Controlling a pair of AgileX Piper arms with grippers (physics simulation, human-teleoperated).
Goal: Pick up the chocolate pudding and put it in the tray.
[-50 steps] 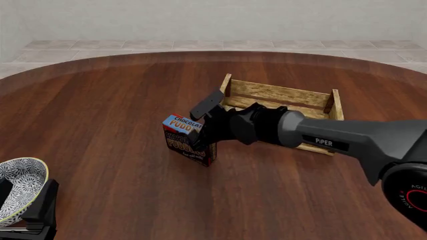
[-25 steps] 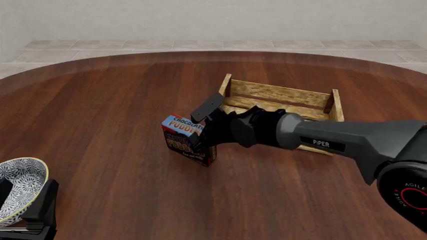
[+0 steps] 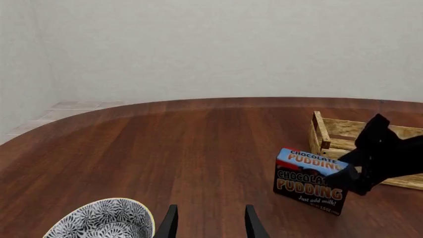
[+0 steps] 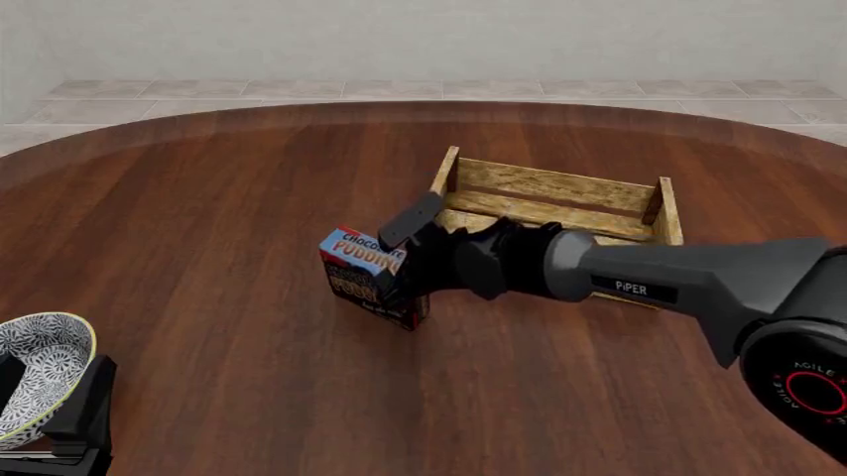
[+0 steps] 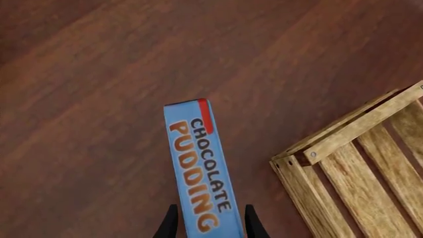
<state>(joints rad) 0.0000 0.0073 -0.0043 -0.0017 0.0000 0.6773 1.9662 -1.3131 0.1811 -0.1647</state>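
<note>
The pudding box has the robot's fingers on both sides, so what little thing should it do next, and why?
Probably squeeze shut. In the right wrist view the right gripper has a finger on each side of the chocolate pudding, with gaps showing. The carton stands on the table, outside the tray, so it likely needs a firm hold before lifting.

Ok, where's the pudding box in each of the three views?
Front view: pudding box left of center, at the right claw.
Left wrist view: pudding box toward the right edge, standing on the table.
Right wrist view: pudding box low center, running between the claw's fingers.
Shared landmark: the wooden crate beside it.
</note>
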